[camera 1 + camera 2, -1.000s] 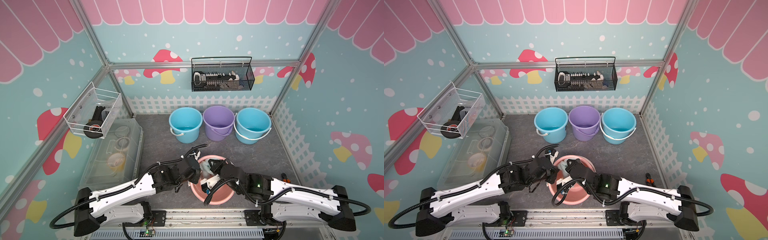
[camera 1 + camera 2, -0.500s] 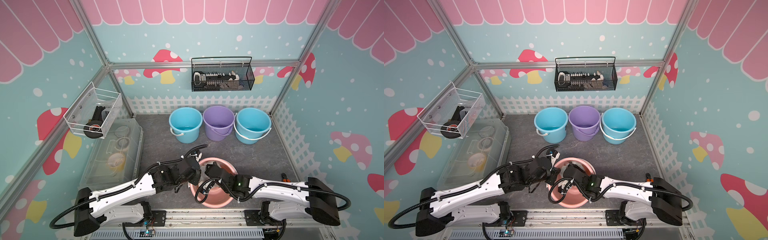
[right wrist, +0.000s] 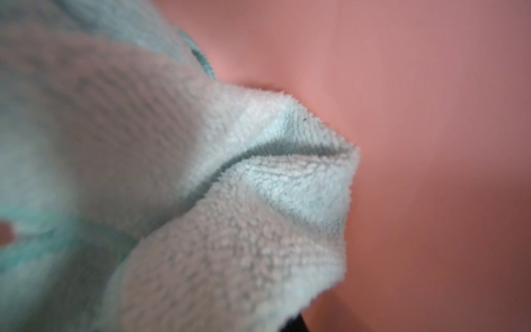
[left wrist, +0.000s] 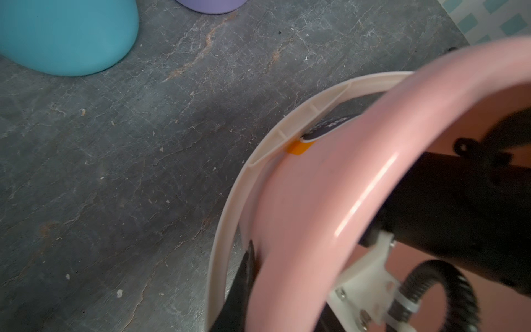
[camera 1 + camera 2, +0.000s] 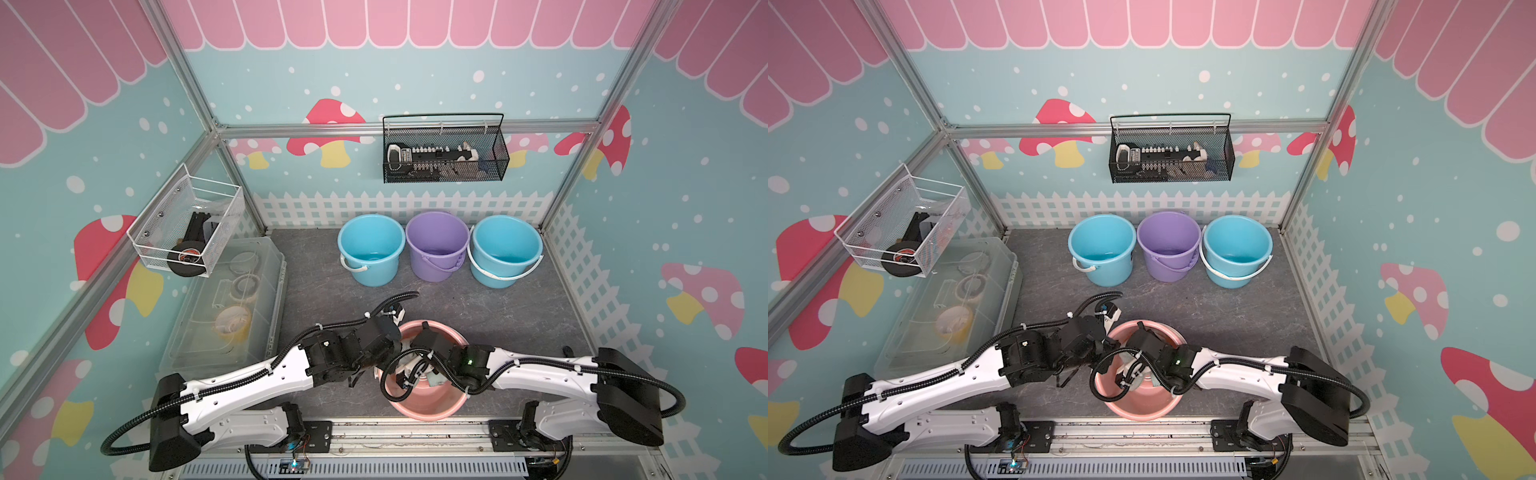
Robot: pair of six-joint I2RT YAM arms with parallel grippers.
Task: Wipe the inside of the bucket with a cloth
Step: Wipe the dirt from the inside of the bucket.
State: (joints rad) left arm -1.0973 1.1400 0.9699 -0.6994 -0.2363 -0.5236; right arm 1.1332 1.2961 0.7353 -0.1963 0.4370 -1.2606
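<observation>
The pink bucket [image 5: 420, 412] [image 5: 1138, 409] stands at the front middle of the floor. My left gripper [image 5: 381, 365] [image 4: 265, 258] is shut on its left rim; in the left wrist view one black finger [image 4: 247, 270] lies against the outside of the wall, behind the white handle [image 4: 258, 155]. My right gripper [image 5: 417, 372] reaches down inside the bucket, its jaws hidden. The pale aqua cloth [image 3: 218, 184] [image 5: 1157, 380] fills the right wrist view, bunched against the pink inner wall [image 3: 431, 143]; the right gripper is shut on it.
Two blue buckets [image 5: 371, 274] [image 5: 505, 237] and a purple one [image 5: 435, 270] stand in a row at the back. A clear lidded box [image 5: 232, 307] lies along the left wall. A white wire basket [image 5: 187, 224] and a black one [image 5: 444, 153] hang on the walls.
My right arm has drawn its elbow in, and its wrist has gone deeper into the bucket with the cloth. The left arm has not moved.
</observation>
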